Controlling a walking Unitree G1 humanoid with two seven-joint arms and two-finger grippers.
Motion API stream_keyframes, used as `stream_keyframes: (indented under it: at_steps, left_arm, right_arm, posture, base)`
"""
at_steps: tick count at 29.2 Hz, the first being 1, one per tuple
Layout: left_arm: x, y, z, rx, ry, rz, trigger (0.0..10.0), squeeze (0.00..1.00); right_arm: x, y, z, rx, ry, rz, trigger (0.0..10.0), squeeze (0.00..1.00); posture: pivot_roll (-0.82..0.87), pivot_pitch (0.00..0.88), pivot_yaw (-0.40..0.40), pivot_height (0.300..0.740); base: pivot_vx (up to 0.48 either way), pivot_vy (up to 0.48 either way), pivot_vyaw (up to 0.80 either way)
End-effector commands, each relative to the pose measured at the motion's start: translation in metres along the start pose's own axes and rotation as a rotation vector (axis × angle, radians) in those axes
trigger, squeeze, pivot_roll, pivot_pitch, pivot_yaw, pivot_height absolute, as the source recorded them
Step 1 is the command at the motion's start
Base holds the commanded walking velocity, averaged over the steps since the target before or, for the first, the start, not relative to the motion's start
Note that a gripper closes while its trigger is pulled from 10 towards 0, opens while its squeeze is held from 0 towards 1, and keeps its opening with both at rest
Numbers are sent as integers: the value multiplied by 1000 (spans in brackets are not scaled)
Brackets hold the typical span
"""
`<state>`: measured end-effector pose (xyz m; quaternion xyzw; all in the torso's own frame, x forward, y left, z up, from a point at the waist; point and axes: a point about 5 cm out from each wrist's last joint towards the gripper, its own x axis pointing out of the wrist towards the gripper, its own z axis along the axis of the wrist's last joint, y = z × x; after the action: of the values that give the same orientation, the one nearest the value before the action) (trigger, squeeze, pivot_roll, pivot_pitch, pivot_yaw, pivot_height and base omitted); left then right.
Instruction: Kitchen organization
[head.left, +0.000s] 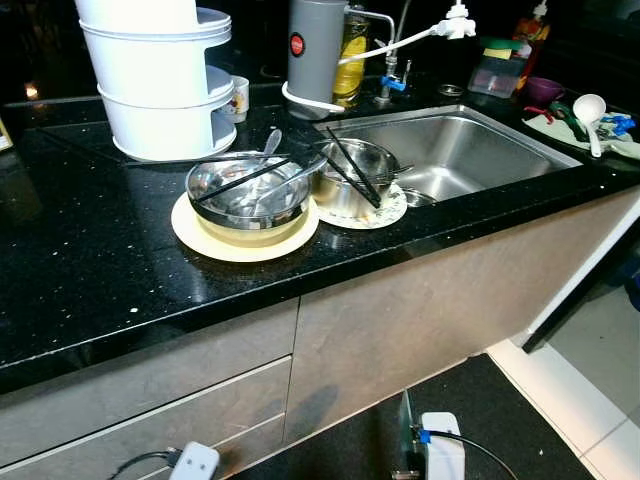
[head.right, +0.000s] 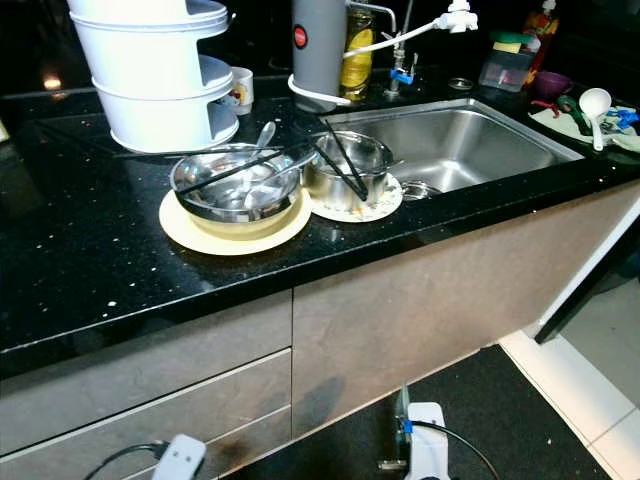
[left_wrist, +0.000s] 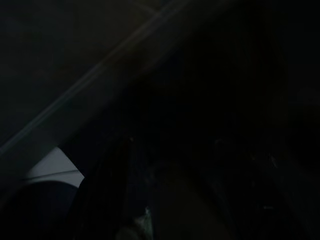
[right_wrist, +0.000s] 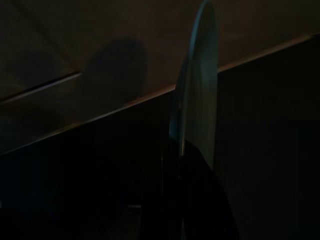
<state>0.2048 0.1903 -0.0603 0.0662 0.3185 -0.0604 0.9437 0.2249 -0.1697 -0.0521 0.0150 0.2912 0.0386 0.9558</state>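
On the black counter (head.left: 90, 270) a steel bowl (head.left: 247, 190) sits on a cream plate (head.left: 200, 235), with black chopsticks (head.left: 240, 180) and a spoon across it. Beside it, at the sink's (head.left: 470, 150) edge, a smaller steel bowl (head.left: 350, 175) stands on a patterned plate (head.left: 392, 212) with more chopsticks (head.left: 352, 170). Low in front of the cabinet, my right gripper (right_wrist: 180, 200) is shut on a thin greenish plate (head.left: 405, 425) held edge-on. My left arm (head.left: 195, 462) hangs by the drawers; its wrist view is almost black.
A white tiered rack (head.left: 155, 90) and a grey flask (head.left: 315, 50) stand at the counter's back. A white ladle (head.left: 590, 110), a purple bowl (head.left: 545, 90) and containers lie right of the sink. A dark mat (head.left: 520, 430) and white tiles (head.left: 600, 370) cover the floor.
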Motion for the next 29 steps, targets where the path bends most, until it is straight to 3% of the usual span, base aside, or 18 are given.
stream_keyframes:
  at_steps: [1, 5, 6, 10, 14, 17, 21, 22, 24, 28, 29]
  left_arm:
    - [-1, -4, -2, 13, -3, -18, 10000, 0]
    - [-2, -9, 9, 82, -112, -8, 10000, 0]
    - [-1, -11, 6, 116, -67, -27, 10000, 0]
    - [-2, -14, 4, 56, -57, -78, 10000, 0]
    - [0, -15, 0, -15, -18, -36, 10000, 0]
    - [1, -19, 1, 13, -4, -53, 10000, 0]
    - [2, -20, -1, 26, 26, -60, 10000, 0]
    - [2, -19, -5, 80, 82, -51, 10000, 0]
    - [2, -20, -7, 37, 88, -50, 10000, 0]
    - [2, -18, -5, 79, 87, -21, 10000, 0]
    - [2, -20, -5, 52, 88, -41, 10000, 0]
  right_arm:
    - [-3, 2, -8, -20, 35, 13, 10000, 0]
    - [-4, 5, -14, 24, 77, 41, 10000, 0]
    - [-4, 6, -14, 16, 73, 39, 10000, 0]
    - [-4, 8, -14, 9, 67, 40, 10000, 0]
    - [-4, 14, -16, -32, 80, 84, 10000, 0]
    - [-5, 19, -17, -88, 86, 137, 10000, 0]
    - [-4, 17, -16, -77, 85, 126, 10000, 0]
    - [-4, 15, -15, -56, 84, 113, 10000, 0]
    - [-3, 14, -14, -43, 83, 107, 10000, 0]
    - [-4, 14, -14, -49, 85, 109, 10000, 0]
    - [-4, 13, -15, -50, 86, 110, 10000, 0]
  posture:
    - [-12, 139, -40, 740]
    - [-12, 143, -39, 740]
    - [-13, 143, -34, 740]
    - [-16, 144, -32, 740]
    - [-21, 144, -32, 740]
    - [-23, 146, -38, 740]
    - [-28, 150, -44, 740]
    - [-31, 153, -43, 740]
    - [-30, 159, -43, 740]
    - [-24, 164, -42, 740]
    - [-24, 164, -42, 740]
  base:
    - [0, 0, 0]
    - [0, 0, 0]
    - [0, 0, 0]
    - [0, 0, 0]
    - [0, 0, 0]
    - [0, 0, 800]
    - [0, 0, 800]
    - [0, 0, 800]
    - [0, 0, 800]
    - [0, 0, 800]
    - [0, 0, 800]
